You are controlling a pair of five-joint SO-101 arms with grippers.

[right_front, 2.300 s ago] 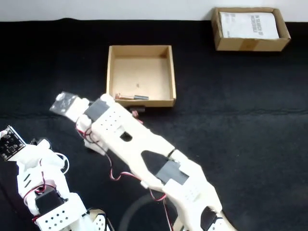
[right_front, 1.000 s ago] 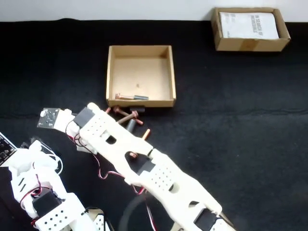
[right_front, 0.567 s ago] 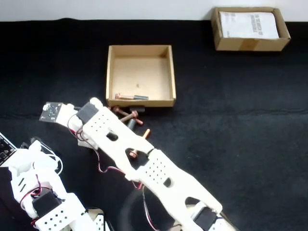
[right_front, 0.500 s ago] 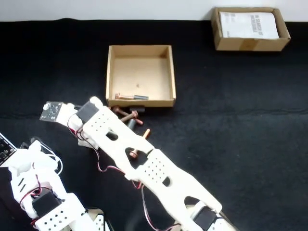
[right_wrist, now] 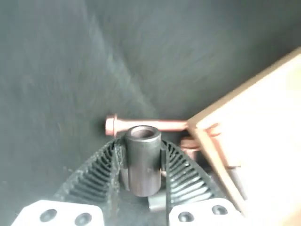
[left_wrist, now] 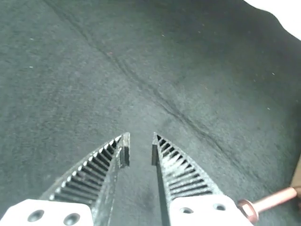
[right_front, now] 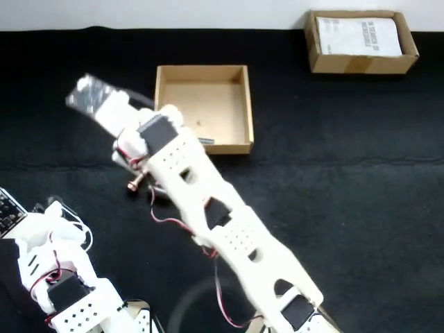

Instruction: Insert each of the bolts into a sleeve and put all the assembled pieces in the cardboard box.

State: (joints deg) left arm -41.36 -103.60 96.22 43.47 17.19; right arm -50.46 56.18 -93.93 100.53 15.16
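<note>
1. Surface: a black cloth (right_front: 347,208) covers the table. A white wall (right_front: 208,12) runs along the far edge.
2. The box (right_front: 156,104) sits open at centre far. A second box (right_front: 347,64) stands at the far right with a paper (right_front: 359,36) inside.
3. The right arm (right_front: 229,236) stretches from the near right edge up to the box's near left corner. The left arm (right_front: 62,277) stands at the near left, well apart from the box.
4. Right gripper (right_wrist: 141,148): clenched on a dark sleeve (right_wrist: 141,165). The sleeve is held between both fingers with its open bore turned toward the wrist camera.
5. A copper bolt (right_wrist: 146,125) lies flat on the cloth just past the held sleeve. Its head points away from the box (right_wrist: 254,122) and its tip reaches the box corner. From above, the bolt (right_front: 135,182) shows just left of the arm, near side of the box.
6. Another bolt head (right_wrist: 189,143) lies against the box's outer wall, beside the right gripper.
7. Another sleeve (right_front: 206,141) shows inside the box at its near wall, partly hidden by the arm.
8. Left gripper (left_wrist: 139,146): jaws a little apart, nothing between them, over bare cloth. A bolt (left_wrist: 270,202) lies on the cloth near one finger.
</note>
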